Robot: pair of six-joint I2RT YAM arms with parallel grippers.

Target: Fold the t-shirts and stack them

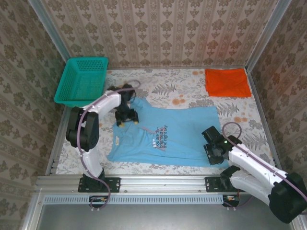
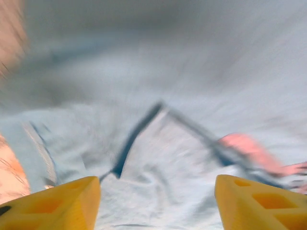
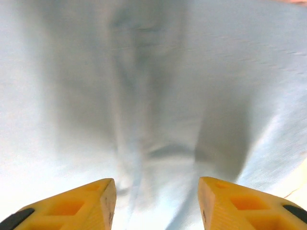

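Light blue t-shirt (image 1: 177, 136) lies spread across the middle of the floral-patterned worktop (image 1: 168, 86), soft knit cloth lightly rumpled, with dark chest lettering too small to read in full. A second t-shirt, plain orange-red (image 1: 227, 81), sits folded into a neat rectangle at the far right corner, well apart from the blue one. A teal plastic mesh basket (image 1: 72, 88) stands tilted at the far left corner, against the papered wall.

The left arm (image 1: 96, 112) reaches to the shirt's far left part, near a sleeve; its jaws stand apart over the cloth. From the left wrist, two yellow fingers (image 2: 62, 206) frame creased blue fabric (image 2: 168, 167) with a dark fold line running through it, and nothing sits between them. The right arm (image 1: 254, 167) reaches to the shirt's near right corner. Its jaws are also apart; the right wrist view shows yellow fingers (image 3: 81, 206) spread above pale, creased blue cloth (image 3: 153, 96).

Bare worktop lies open between the blue shirt and the far wall, and along the right side beside the orange-red shirt. The blue shirt's near edge runs close to the metal rail at the front.

Both wrist views are blurred. A pink patch (image 2: 249, 148) at the right of the left wrist view cannot be identified.
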